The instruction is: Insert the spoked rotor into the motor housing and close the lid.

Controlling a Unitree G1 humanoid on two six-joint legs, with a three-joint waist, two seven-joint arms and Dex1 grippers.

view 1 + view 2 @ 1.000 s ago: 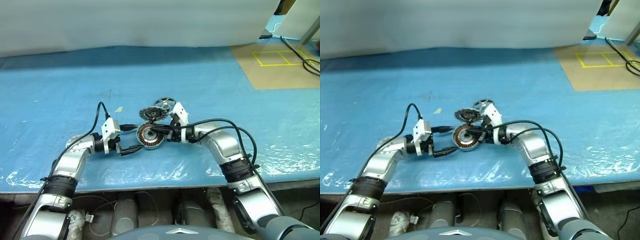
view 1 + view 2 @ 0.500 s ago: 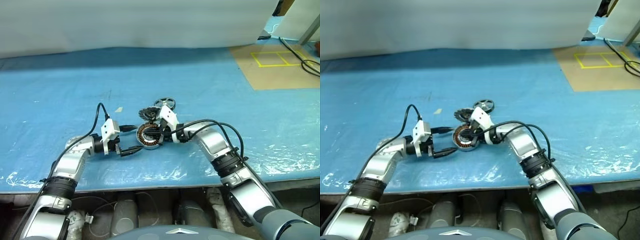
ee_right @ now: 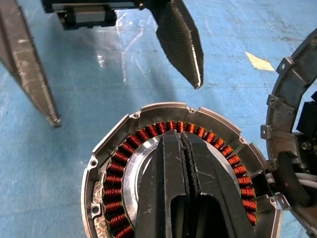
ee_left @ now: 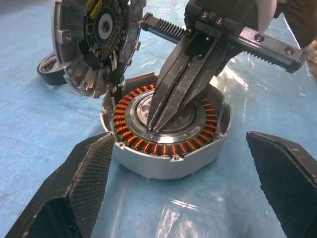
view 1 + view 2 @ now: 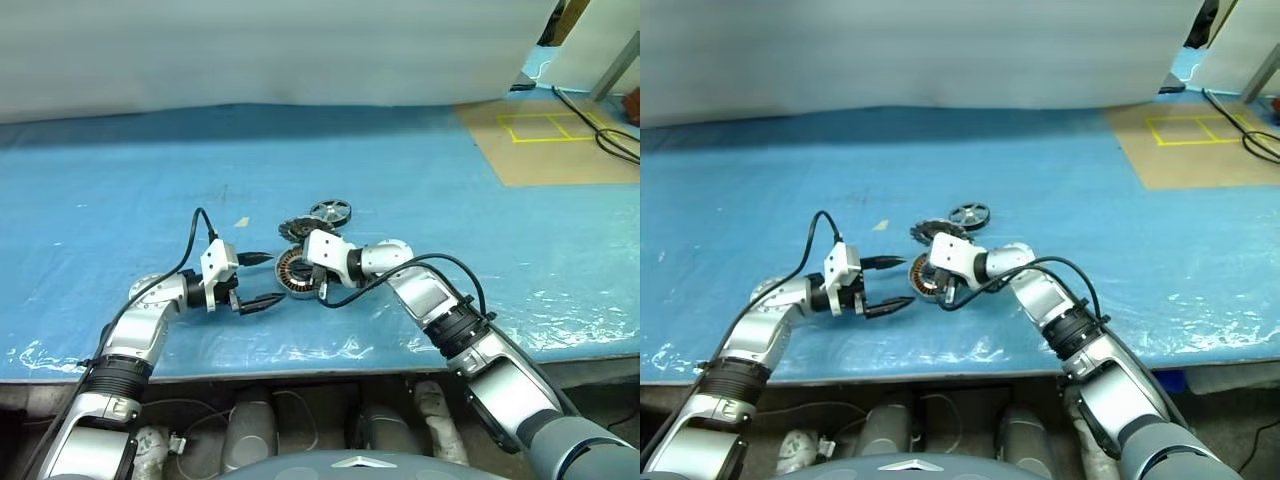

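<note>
Two grippers close in on motor housing (image 4: 166, 131), mid blue mat (image 5: 420, 190), near front edge. Right gripper (image 4: 154, 125): fingers pressed together, nothing between, tips down inside housing on shiny centre disc within copper winding ring (image 3: 148, 133). Left gripper (image 5: 262, 279): fingers spread wide, empty, pointing at housing from robot's left; tips just short of shell, not touching, as seen in right wrist view. Housing flat on mat, open side up, grey shell w/ notched rim. Lid (image 4: 94, 42) w/ circuit parts on inner face tilted up on edge, hinged or leaning at housing's far rim; can't tell which. Wires (image 3: 304, 182) run from lid side towards housing. Spoked rotor (image 5: 330, 211) flat on mat just beyond housing & lid, apart from both grippers, silver rim & light spokes visible; not in housing. Small pale scrap (image 5: 241, 221) on mat, left of lid. Brown board w/ yellow taped square (image 5: 535, 127) far right on mat. Black cables (image 5: 610, 135) at far right edge.
</note>
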